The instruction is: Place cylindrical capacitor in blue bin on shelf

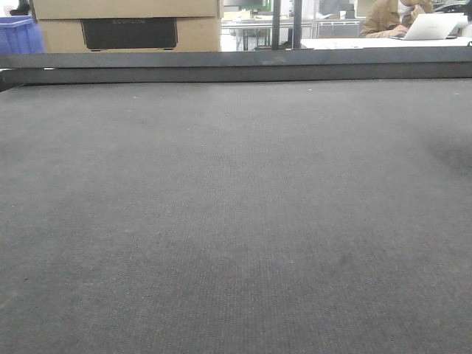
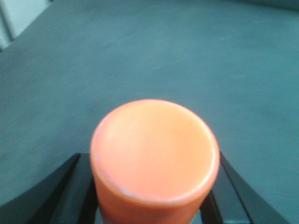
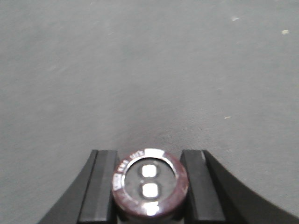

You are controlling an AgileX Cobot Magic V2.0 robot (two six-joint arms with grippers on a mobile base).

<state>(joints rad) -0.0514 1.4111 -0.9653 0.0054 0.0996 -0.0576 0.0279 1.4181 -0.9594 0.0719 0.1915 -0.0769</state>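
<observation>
The cylindrical capacitor [image 3: 149,184] is a short dark brown cylinder with a metallic rim and two bright terminals on its end. My right gripper [image 3: 149,158] is shut on it, and its black fingers [image 3: 99,186] press both sides, above the grey felt. My left gripper [image 2: 149,161] is shut on an orange cylinder [image 2: 154,154], with its black fingers [image 2: 70,186] on either side. Neither gripper shows in the front view. The steel shelf is out of view.
The dark grey felt table [image 1: 236,221] fills the front view, with a raised dark rail [image 1: 236,66] at its far edge. Behind it are a blue crate [image 1: 18,35], a cardboard box [image 1: 129,26], and a seated person [image 1: 391,18] with a laptop.
</observation>
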